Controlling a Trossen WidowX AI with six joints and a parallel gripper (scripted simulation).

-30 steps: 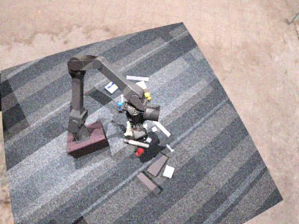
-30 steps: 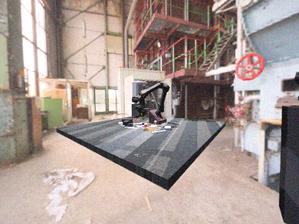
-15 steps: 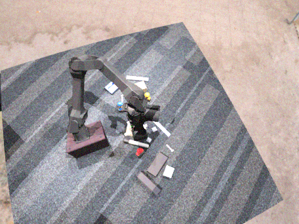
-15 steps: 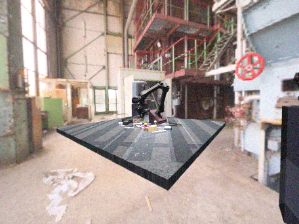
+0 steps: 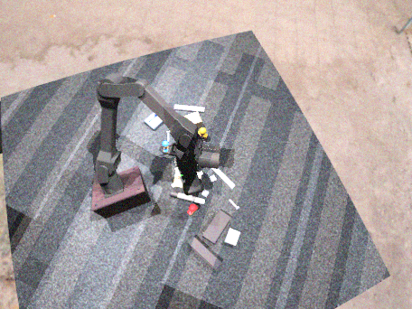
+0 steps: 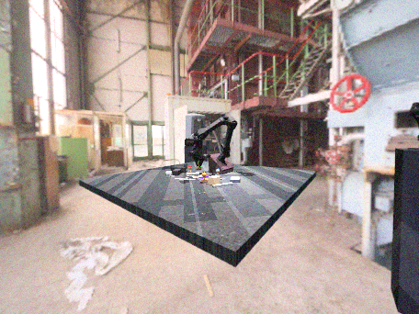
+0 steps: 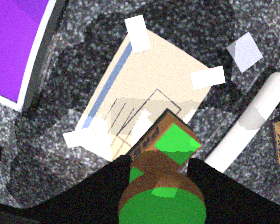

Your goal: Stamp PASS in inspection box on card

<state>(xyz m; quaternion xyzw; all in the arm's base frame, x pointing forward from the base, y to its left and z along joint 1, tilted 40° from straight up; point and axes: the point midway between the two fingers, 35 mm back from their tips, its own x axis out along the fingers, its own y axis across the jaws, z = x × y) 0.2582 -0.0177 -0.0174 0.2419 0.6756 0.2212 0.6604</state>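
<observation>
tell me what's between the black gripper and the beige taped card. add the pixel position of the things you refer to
a green and brown stamp [image 6: 198,167] [image 7: 177,142], overlapping the lower part of the card [image 5: 177,182] [image 7: 160,65] in the wrist view

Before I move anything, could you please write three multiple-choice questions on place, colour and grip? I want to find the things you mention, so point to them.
1. Where is the purple pad [image 7: 17,47]?
A) Beside the card [image 7: 145,65]
B) On the card
C) Under the white rod [image 7: 260,105]

2. What colour is the card's stripe?
A) Red
B) Blue
C) Green

3. How is the gripper [image 7: 159,166]?
A) Open wide
B) Shut on nothing
C) Shut on the green-topped stamp [image 7: 162,200]

1 A: mat shows between them.
2 B: the stripe is blue along one edge.
3 C: the stamp sits between the fingers.
</observation>
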